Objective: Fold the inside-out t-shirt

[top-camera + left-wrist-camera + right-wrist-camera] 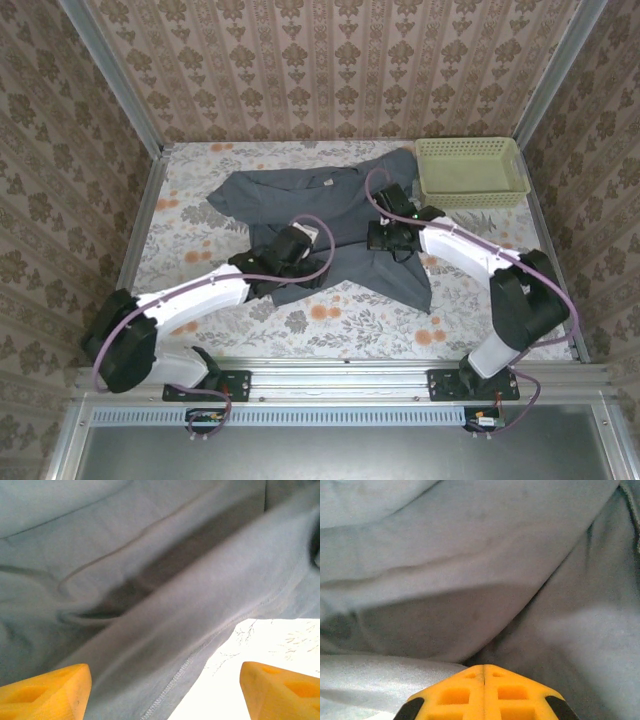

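The inside-out t-shirt (330, 200) lies crumpled across the middle of the table, dark slate blue-grey, with one corner trailing toward the near right. My left gripper (303, 242) hovers low over its near left part. In the left wrist view that gripper (165, 674) is open, its yellow fingertips (55, 690) wide apart, and the stitched hem (175, 680) runs between them over the white tablecloth. My right gripper (384, 237) is raised above the shirt's right part. In the right wrist view it (484, 666) is shut, with folds of the cloth (470, 580) converging at its tip.
A pale green-yellow plastic basket (471, 170) stands at the back right, just beyond the shirt's sleeve. The flowered tablecloth (340, 325) shows along the near edge and on the left. Patterned walls enclose the table on three sides.
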Robot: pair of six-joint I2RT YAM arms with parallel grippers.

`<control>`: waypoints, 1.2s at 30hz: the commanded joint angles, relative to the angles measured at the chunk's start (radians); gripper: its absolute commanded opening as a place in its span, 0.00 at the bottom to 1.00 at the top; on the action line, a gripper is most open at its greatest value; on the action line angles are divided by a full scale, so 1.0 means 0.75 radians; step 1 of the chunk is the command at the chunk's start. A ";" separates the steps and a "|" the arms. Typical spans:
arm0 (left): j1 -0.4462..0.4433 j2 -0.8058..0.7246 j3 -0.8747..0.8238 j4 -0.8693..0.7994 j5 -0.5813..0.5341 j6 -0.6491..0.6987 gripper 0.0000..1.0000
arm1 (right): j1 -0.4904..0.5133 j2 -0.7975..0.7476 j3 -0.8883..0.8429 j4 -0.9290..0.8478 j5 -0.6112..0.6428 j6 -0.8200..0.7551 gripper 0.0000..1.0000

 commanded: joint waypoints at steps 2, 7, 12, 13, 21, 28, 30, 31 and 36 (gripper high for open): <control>-0.062 0.154 0.107 0.016 -0.032 0.117 0.79 | -0.034 0.069 0.055 -0.004 -0.091 -0.026 0.00; -0.085 0.345 0.183 0.086 0.034 0.139 0.80 | -0.055 0.102 0.051 0.024 -0.096 -0.028 0.00; -0.095 0.454 0.249 0.099 0.092 0.166 0.80 | -0.127 0.147 0.029 0.060 -0.118 -0.023 0.00; -0.097 0.470 0.261 0.099 0.096 0.167 0.81 | -0.143 0.155 0.023 0.072 -0.133 -0.022 0.00; -0.104 0.589 0.366 0.060 0.047 0.175 0.85 | -0.176 0.221 0.034 0.115 -0.204 -0.016 0.03; -0.090 0.588 0.379 0.045 -0.058 0.152 0.76 | -0.177 0.229 0.030 0.112 -0.182 -0.030 0.04; -0.091 0.579 0.375 0.048 -0.076 0.154 0.73 | -0.178 0.227 0.027 0.111 -0.182 -0.034 0.04; -0.092 0.577 0.374 0.044 -0.085 0.156 0.70 | -0.178 0.225 0.025 0.114 -0.182 -0.036 0.04; -0.083 0.552 0.348 0.049 -0.112 0.162 0.59 | -0.181 0.216 0.020 0.111 -0.173 -0.039 0.08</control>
